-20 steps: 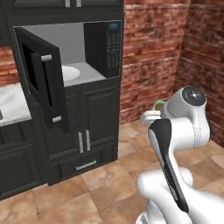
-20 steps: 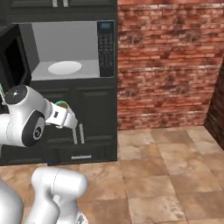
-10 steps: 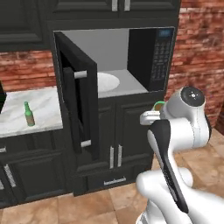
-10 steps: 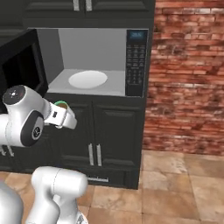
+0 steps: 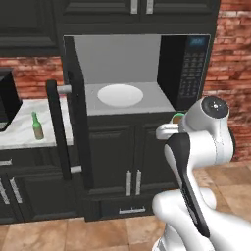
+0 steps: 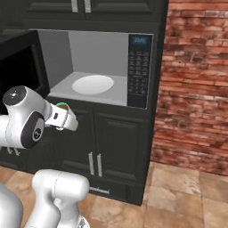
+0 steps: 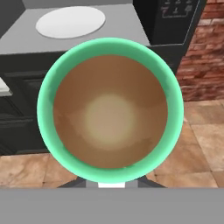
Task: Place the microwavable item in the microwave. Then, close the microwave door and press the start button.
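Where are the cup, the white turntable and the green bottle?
cup (image 7: 109, 116): hand view, its brown inside.
turntable (image 5: 120, 94): left base view, centre of the plate.
bottle (image 5: 37, 128): left base view, its body.

A: The cup (image 7: 109, 109) held right at the gripper looks like smooth matt plastic, green rim, brown inside.

B: And beyond it?

A: The microwave (image 5: 142, 73) has a matt grey interior, a smooth white turntable (image 5: 120, 95) and a glossy black keypad panel (image 6: 139, 71).

B: Below?

A: Matt terracotta floor tiles (image 6: 178, 196); rough red brick (image 6: 196, 84) to its right.
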